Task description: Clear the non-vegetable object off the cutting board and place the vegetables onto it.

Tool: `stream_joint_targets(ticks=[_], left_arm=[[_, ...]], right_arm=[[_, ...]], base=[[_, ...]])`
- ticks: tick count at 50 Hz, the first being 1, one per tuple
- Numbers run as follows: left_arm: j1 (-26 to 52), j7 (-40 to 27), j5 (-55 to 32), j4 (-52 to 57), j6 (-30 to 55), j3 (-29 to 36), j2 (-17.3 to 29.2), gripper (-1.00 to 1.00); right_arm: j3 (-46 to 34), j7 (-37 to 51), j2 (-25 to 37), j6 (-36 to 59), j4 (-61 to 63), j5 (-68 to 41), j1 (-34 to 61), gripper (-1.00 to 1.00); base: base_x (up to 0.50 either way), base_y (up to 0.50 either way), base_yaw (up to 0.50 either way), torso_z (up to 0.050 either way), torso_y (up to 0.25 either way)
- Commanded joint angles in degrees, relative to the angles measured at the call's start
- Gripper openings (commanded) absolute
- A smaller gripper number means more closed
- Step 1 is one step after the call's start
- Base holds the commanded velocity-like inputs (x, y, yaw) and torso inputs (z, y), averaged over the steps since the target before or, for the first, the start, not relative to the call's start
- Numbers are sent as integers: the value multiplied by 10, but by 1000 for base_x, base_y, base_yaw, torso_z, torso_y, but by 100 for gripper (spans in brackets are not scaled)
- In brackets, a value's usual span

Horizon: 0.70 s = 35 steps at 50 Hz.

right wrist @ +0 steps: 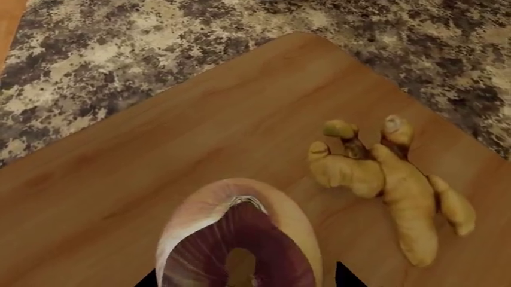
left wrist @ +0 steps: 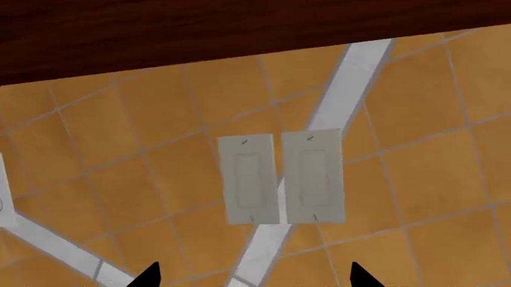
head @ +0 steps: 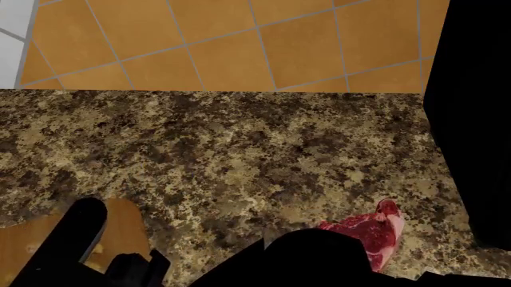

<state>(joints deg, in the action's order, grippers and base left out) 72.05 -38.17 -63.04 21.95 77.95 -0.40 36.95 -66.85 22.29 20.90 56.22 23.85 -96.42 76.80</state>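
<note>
The wooden cutting board (right wrist: 160, 149) fills the right wrist view; its corner also shows in the head view (head: 24, 245), partly under dark arm parts. On it lies the knobbly yellow ginger (right wrist: 399, 179). Beside the ginger sits the pale, purple-streaked onion (right wrist: 239, 239), between the fingertips of my right gripper (right wrist: 246, 276). The jaws stand wide around the onion, with a small gap showing on one side. The red steak (head: 375, 230) lies on the counter to the right of the board, half hidden by my arm. My left gripper (left wrist: 254, 276) is open and empty, facing a tiled wall.
The speckled granite counter (head: 239, 149) runs back to an orange tiled wall (head: 239, 42). A tall black object (head: 471, 119) stands at the right edge. In the left wrist view, two white light switches (left wrist: 279, 176) sit on the tiles below a dark wooden edge (left wrist: 200, 30).
</note>
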Motion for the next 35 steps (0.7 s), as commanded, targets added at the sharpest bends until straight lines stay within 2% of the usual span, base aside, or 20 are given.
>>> stream_joint_targets(ticks=[1,11,20,29,35], left_arm=[[5,8,-29,-6,9,-26,-17,100],[7,2,-38,-5,10,-26,-15,100],[14,-12,-54,1,17,-29,-16,100],[3,-1,-31,11,-4,-12,-1,100],[6,-11,-45,20,2,-18,0,100]], right_arm=[[8,32,-10,15,34,0,18,100],[34,102,10,-1,85,-63,46,100],[85,132,40,-48,127,-112,57,100],[111,158,54,-78,158,-123,57,100],[136,210,67,-103,193,-173,96,100]], base=[[0,0,0,0,0],[0,0,0,0,0],[0,0,0,0,0],[0,0,0,0,0],[0,0,0,0,0]])
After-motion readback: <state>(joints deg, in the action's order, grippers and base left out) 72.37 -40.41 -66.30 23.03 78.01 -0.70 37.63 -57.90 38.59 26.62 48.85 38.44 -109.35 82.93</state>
